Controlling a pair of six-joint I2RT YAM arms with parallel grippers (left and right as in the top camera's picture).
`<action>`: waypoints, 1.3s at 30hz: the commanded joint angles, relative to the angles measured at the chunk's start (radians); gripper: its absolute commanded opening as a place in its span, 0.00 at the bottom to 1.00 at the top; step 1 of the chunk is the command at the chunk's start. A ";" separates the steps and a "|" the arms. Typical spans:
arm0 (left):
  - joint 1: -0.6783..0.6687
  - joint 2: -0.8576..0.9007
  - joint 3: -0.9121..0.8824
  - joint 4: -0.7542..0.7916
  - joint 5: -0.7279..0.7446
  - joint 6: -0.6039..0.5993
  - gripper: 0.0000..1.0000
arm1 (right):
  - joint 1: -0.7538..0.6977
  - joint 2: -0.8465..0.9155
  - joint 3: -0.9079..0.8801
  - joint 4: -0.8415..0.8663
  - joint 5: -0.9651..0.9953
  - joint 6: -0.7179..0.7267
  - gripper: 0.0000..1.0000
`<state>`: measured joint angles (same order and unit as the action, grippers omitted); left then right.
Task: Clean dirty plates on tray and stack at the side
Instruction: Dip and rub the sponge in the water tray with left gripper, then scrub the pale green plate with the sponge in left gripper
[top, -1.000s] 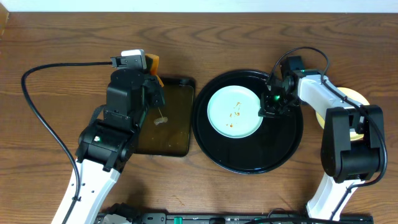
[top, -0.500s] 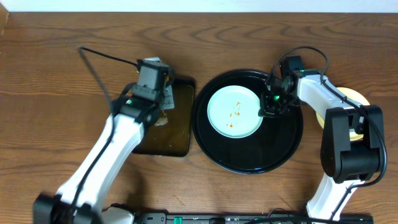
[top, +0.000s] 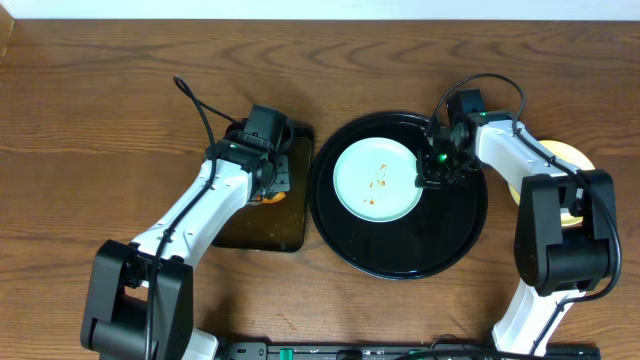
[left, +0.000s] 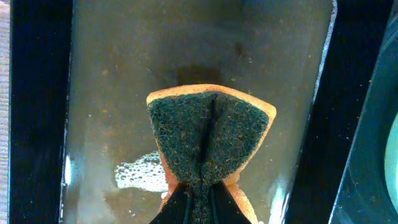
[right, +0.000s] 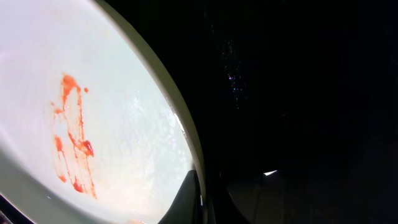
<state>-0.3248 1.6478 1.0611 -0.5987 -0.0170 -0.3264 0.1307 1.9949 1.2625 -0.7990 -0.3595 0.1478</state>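
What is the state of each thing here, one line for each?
Mint plate: sauce-smeared, on round tray.
Rectangular tray: wet, some foam.
Sponge: folded, over rectangular tray.
Left tool: shut on sponge.
Right tool: shut on plate rim.
Yellow plate: off tray, partly hidden.

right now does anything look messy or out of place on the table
Yes: the mint plate on the round black tray carries orange-red sauce smears near its middle. In the rectangular tray, a whitish foamy patch lies beside the sponge, which the left gripper pinches into a fold.
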 joint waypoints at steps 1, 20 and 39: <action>-0.002 -0.006 0.018 -0.002 0.010 -0.013 0.07 | 0.026 0.018 -0.014 -0.006 0.042 -0.022 0.01; -0.030 -0.061 0.169 -0.029 0.257 0.014 0.07 | 0.028 0.018 -0.014 -0.002 0.041 -0.022 0.01; -0.325 0.134 0.199 0.304 0.262 -0.080 0.08 | 0.028 0.018 -0.014 -0.013 0.041 -0.022 0.01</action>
<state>-0.6319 1.7344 1.2499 -0.3202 0.2348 -0.3748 0.1314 1.9942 1.2625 -0.8001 -0.3584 0.1478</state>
